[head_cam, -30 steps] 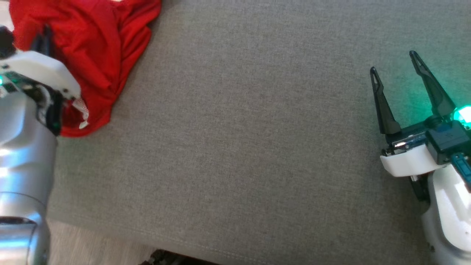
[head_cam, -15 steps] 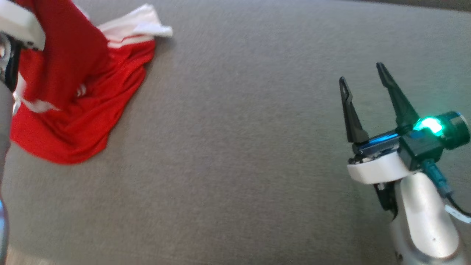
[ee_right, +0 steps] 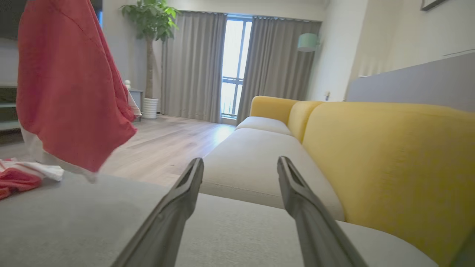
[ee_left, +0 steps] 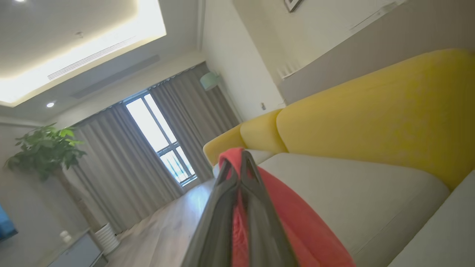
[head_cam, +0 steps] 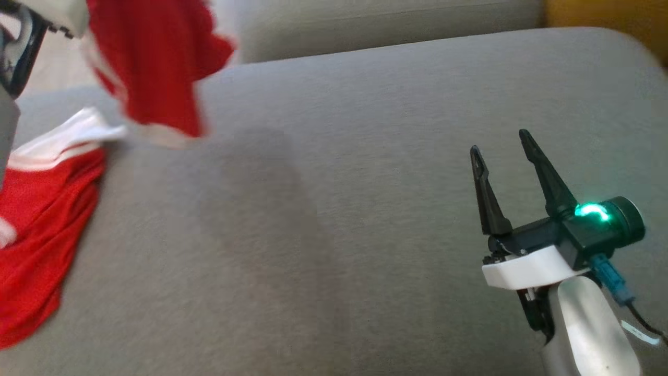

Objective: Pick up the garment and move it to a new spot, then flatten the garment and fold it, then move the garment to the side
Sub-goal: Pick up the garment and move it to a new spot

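Note:
The garment (head_cam: 156,68) is red with white trim. It hangs in the air at the top left of the head view, while another red and white garment lies bunched on the grey cushion (head_cam: 339,235). My left gripper (ee_left: 239,159) is shut on the garment (ee_left: 297,218), with red fabric pinched between its fingers; in the head view its wrist (head_cam: 31,21) sits beside the hanging cloth. My right gripper (head_cam: 501,143) stands open over the cushion's right side, holding nothing. In the right wrist view, the right gripper (ee_right: 240,160) points past the hanging garment (ee_right: 70,85).
A yellow backrest (ee_right: 389,155) runs along the right of the sofa, and a second pale seat cushion (ee_right: 259,159) lies beyond this one. Wooden floor (ee_right: 167,141), a potted plant (ee_right: 150,15) and curtains are further off.
The head camera has tilted up. The left gripper has raised the garment, so all of it now hangs above the cushion. The right gripper stays open.

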`<state>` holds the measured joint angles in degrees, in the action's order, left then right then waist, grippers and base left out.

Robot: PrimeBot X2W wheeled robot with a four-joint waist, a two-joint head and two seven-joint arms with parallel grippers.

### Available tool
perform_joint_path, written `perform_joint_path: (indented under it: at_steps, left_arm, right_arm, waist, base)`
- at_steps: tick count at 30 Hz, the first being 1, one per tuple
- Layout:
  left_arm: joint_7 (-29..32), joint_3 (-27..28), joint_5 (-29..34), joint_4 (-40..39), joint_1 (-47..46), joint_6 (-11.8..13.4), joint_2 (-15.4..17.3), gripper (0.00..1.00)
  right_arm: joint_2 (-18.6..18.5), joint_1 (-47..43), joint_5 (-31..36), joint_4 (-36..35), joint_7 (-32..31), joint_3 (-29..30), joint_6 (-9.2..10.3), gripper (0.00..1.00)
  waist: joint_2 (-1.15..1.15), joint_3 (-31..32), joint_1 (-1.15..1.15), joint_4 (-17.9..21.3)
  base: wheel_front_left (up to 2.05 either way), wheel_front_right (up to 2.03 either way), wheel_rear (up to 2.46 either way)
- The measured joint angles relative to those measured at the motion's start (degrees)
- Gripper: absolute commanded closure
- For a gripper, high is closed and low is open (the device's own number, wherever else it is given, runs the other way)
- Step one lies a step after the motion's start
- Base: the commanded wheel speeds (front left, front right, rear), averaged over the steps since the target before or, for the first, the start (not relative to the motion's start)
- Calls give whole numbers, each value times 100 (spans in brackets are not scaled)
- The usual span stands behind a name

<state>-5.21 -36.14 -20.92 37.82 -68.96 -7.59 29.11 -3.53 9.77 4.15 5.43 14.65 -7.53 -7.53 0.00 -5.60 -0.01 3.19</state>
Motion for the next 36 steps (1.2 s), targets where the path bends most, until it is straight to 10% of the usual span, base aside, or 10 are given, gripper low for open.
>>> perform_joint_path:
  at_steps: [10,26,27,28,29,36]
  left_arm:
    - [171,-850,-357,-1006,-3,-1,-448,100]
    - [-537,-2449,-628,-1139,3423,182,-1562,100]
    - [-610,-2490,-661,-1067,3570,214,-1641,93]
    - [-667,-2494,-722,-1010,3693,243,-1739,30]
    - [-721,-2487,-782,-983,3793,268,-1837,0]
    - [-907,-1920,-975,-1147,4187,703,-2206,0]
  right_arm:
    - [4,0,-333,-153,1,20,0,0]
    - [37,21,-475,-154,1,96,0,0]
    - [40,21,-474,-149,1,110,0,0]
    - [41,21,-464,-130,1,129,0,0]
    - [43,20,-452,-100,1,140,0,0]
    - [52,-25,-356,97,0,174,0,0]
  waist:
    - [0,-25,0,1076]
    - [0,-613,1,1140]
    - [0,-615,1,1098]
    - [0,-612,1,1052]
    - [0,-603,1,1002]
    - [0,-344,1,664]
  base:
    - [0,0,0]
    - [0,0,0]
    - [0,0,0]
    - [0,0,0]
    - [0,0,0]
    - [0,0,0]
